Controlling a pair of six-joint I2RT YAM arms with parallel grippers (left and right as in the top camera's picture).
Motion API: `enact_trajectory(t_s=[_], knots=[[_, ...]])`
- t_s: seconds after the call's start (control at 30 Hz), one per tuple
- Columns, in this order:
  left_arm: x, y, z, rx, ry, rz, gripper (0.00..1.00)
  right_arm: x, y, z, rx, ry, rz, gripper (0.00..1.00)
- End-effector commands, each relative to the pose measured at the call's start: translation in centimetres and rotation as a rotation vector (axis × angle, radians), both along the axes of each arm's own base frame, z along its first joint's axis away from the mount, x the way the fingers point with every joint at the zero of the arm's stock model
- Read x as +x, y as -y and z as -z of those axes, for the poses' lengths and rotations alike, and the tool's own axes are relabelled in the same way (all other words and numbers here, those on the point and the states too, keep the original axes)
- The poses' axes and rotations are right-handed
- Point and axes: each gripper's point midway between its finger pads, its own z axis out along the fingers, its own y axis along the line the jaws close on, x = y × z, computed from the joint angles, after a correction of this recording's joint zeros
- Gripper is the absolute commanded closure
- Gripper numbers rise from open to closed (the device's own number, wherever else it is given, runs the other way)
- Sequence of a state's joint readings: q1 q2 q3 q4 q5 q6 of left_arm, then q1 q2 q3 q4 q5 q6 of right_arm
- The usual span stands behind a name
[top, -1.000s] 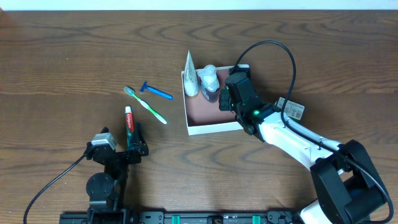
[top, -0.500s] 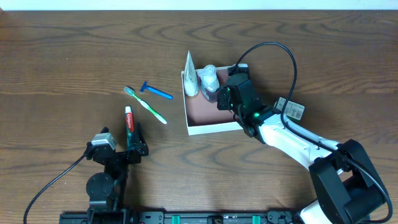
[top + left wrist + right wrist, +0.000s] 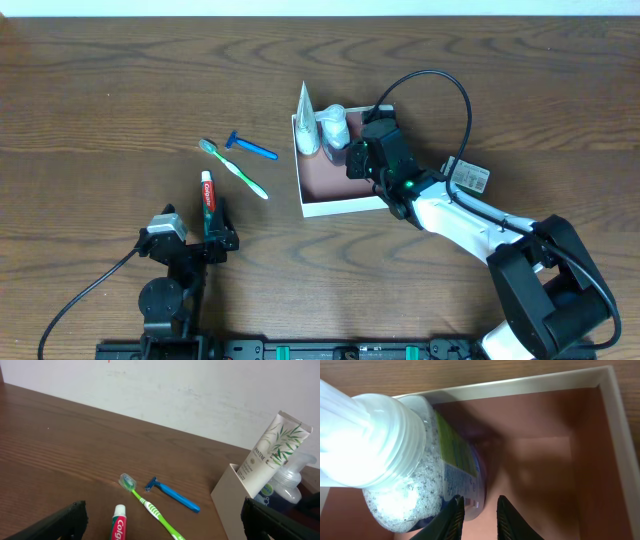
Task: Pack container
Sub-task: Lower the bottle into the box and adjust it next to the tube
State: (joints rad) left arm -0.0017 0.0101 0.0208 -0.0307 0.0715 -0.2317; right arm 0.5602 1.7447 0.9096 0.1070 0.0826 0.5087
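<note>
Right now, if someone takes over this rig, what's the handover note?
Left gripper: open, empty, raised by the toothpaste.
Right gripper: inside the container, at the bottle's base, jaws slightly apart; can't tell whether it grips.
Done: tube leans in a container corner, with the bottle beside it.
On the table left of the container: toothpaste, toothbrush, razor.
Left to do: pack those three.
</note>
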Motion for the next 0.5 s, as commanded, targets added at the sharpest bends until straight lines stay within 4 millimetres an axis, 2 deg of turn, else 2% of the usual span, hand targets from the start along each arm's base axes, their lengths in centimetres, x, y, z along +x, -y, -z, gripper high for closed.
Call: enact_trajectory(t_s=[0.0,0.47], knots=[[-0.08,0.07,1.56,0.012,-0.047,0.007,0.02,-0.46,-0.63,0.45,0.013,-0.015,-0.016,0.76],[-0.08,0.07,1.56,0.012,-0.047,0.007,0.02,-0.59,-0.95,0.40,0.017,-0.014,-0.025,0.76]])
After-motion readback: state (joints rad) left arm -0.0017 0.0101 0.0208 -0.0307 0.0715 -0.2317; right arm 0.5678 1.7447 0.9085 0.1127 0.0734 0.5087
